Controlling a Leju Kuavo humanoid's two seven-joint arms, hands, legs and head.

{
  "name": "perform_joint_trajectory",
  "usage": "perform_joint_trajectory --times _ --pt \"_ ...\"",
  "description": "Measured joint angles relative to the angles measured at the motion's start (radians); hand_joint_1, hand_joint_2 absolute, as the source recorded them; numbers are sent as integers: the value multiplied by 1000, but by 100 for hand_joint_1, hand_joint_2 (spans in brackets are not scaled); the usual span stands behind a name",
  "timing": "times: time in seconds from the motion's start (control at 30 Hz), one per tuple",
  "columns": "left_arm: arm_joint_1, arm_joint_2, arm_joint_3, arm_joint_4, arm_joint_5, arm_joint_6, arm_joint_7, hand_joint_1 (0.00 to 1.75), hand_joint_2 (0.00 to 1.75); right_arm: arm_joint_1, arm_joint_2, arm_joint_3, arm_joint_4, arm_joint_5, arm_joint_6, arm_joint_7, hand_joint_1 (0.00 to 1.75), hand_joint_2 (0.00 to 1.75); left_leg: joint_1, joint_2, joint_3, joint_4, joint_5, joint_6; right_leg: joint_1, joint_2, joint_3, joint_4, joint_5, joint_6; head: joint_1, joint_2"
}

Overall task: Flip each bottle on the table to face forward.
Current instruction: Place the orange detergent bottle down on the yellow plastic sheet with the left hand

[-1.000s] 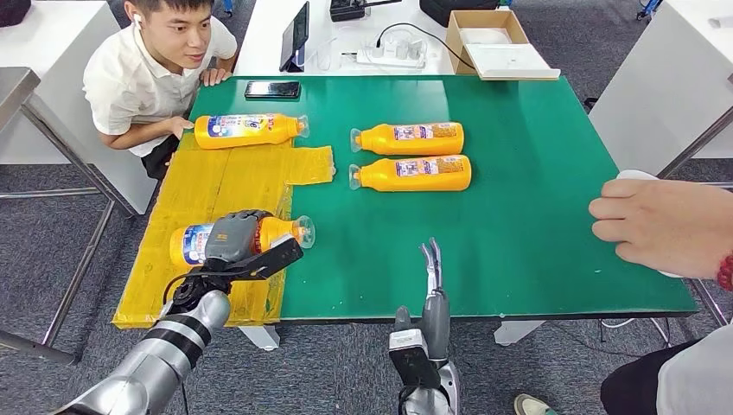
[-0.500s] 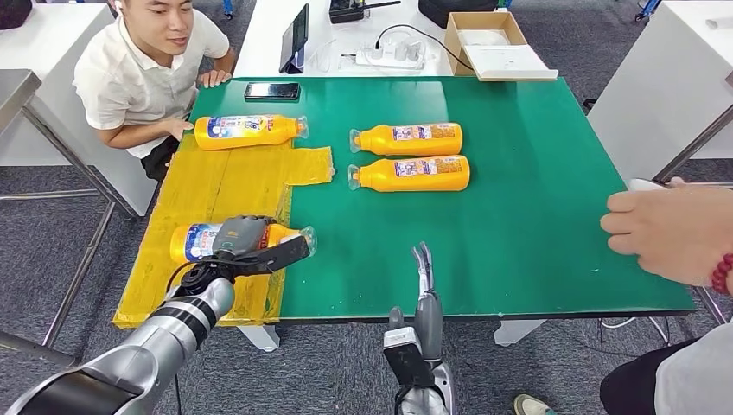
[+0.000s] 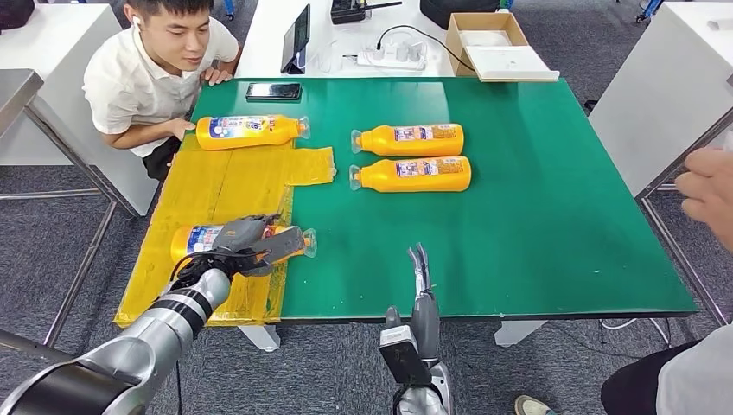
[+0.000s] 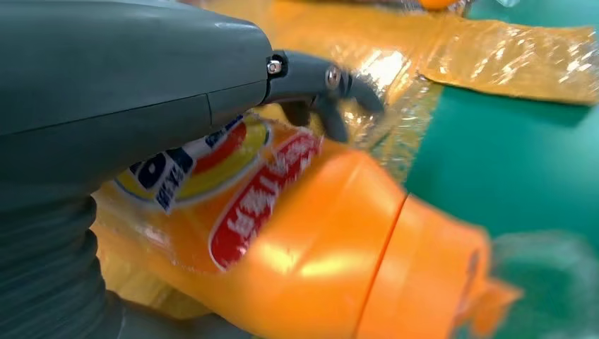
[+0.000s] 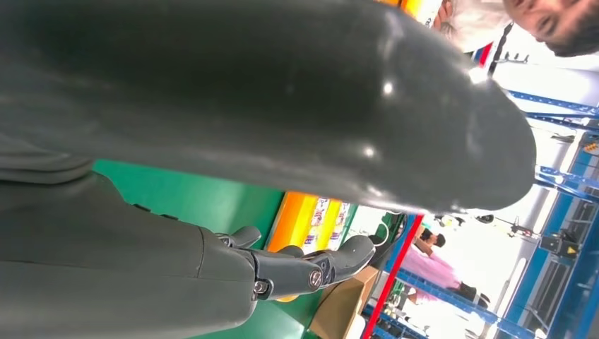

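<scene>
Head view: left hand (image 3: 246,245) rests on the near bottle (image 3: 200,239).

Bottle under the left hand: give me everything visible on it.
The near-left bottle is orange plastic, lying on its side on the yellow taped sheet, its clear cap end toward the green table surface. A blue, red and yellow label faces up. The left hand rests over its middle, fingers draped across the body; the left wrist view shows the shoulder and neck.
</scene>
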Motion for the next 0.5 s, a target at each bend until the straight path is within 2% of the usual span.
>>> perform_joint_trajectory --times 0.13,0.27,0.37,0.5 --pt "-3 -1 78 -2 152 -119 -98 0 175 -7 0 7 11 -4 -1 0 0 0 0 -3 4 0 0 0 0 -1 5 0 -1 0 0 0" --pt "6 -8 131 -19 242 -196 -183 0 175 -9 -3 16 20 -12 -6 0 0 0 0 -3 5 0 0 0 0 -1 6 -1 -1 0 0 0" --pt "26 -16 143 -45 269 -217 -226 0 175 -9 -7 19 24 -16 -13 0 0 0 0 -3 5 0 1 1 -1 -1 6 0 0 0 0 0" --pt "44 -24 149 -69 276 -220 -241 0 175 -9 -11 22 27 -18 -19 0 0 0 0 -3 5 0 1 1 0 -1 6 0 0 0 0 0"
